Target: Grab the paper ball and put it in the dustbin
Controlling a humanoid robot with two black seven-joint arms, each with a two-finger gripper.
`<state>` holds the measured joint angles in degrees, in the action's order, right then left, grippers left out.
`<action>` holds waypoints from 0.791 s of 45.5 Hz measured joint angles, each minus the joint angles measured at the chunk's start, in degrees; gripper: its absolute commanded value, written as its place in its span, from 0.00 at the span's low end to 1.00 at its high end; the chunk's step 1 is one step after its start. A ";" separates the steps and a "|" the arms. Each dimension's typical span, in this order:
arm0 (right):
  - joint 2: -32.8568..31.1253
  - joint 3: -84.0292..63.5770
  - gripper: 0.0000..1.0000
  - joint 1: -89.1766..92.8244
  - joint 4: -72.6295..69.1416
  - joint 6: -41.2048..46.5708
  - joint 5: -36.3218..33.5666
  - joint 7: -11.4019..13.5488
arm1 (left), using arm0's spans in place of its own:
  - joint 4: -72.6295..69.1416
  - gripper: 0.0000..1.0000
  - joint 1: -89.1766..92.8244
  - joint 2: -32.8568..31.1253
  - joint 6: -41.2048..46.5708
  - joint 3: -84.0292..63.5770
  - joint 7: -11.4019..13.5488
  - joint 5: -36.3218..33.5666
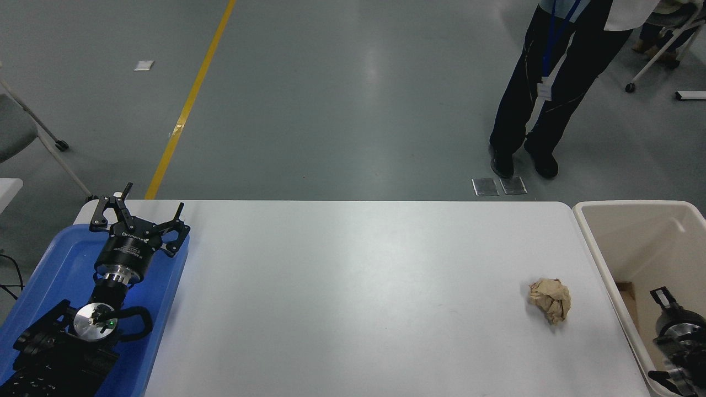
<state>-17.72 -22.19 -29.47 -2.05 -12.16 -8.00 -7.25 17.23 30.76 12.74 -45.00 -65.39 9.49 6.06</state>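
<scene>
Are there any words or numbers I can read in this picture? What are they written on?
Nothing here can be read for sure.
Left gripper: pale lettering on its black body, too blurred and tilted to read.
Person's badge: too small to read.
Paper ball, dustbin, blue tray, table: no writing visible.
Right gripper: no writing visible on the part that shows.

I see a white table [342, 286] with a wrinkled tan-brown paper ball [550, 299] at four o'clock. The dustbin [629, 212] at three o'clock is cream-beige. At eight o'clock, my black left gripper [140, 212] sits over a bright blue tray [160, 309]. The floor [342, 94] is grey-green, crossed at eleven o'clock by a yellow line [190, 102]. A person [551, 82] at one o'clock wears dark trousers.
</scene>
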 measured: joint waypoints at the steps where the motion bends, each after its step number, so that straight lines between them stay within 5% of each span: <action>1: 0.07 0.01 0.00 -0.06 0.00 -0.04 0.00 0.01 | 0.00 0.99 0.00 0.00 0.00 0.00 0.00 0.00; 36: 1.72 -0.01 0.00 -1.30 0.09 -0.68 0.06 0.04 | 0.00 0.99 0.09 -0.09 0.00 0.00 0.00 0.00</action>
<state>-16.01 -22.21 -30.77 -1.96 -12.83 -7.94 -7.21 17.23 30.85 12.66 -45.00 -65.39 9.49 6.06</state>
